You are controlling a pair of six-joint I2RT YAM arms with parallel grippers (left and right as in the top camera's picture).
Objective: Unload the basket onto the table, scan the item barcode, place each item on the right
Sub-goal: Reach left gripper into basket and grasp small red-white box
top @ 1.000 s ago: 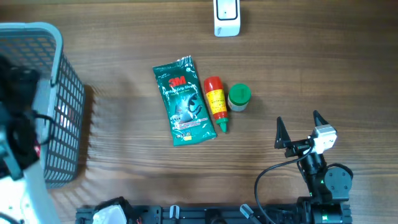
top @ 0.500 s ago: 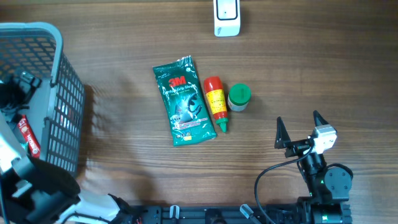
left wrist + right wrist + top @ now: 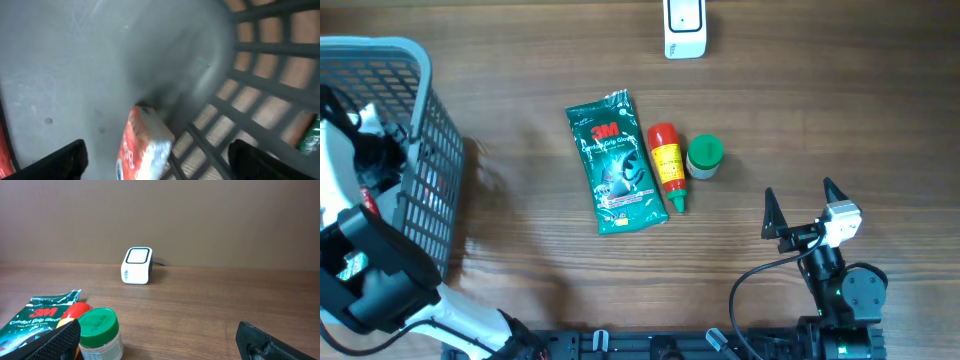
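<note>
A red and white box (image 3: 145, 146) lies tilted on the grey floor of the basket (image 3: 260, 65), against its lattice wall. My left gripper (image 3: 161, 167) is down inside the basket (image 3: 432, 150), open, its dark fingers (image 3: 55, 161) wide on either side of the box and not touching it. In the overhead view my left gripper (image 3: 378, 158) sits behind the basket's wall. The white scanner (image 3: 684, 28) stands at the table's far edge, and it is also in the right wrist view (image 3: 136, 265). My right gripper (image 3: 801, 200) rests open at the near right, holding nothing.
A green 3M packet (image 3: 614, 163), a red squeeze bottle (image 3: 667, 165) and a green-lidded jar (image 3: 705, 156) lie side by side mid-table. The jar (image 3: 99, 334) stands just ahead of my right gripper's left finger. The basket's tall lattice walls enclose my left arm.
My left arm has swung deeper into the basket, toward its right-hand wall. The right arm and the items on the table have not moved.
</note>
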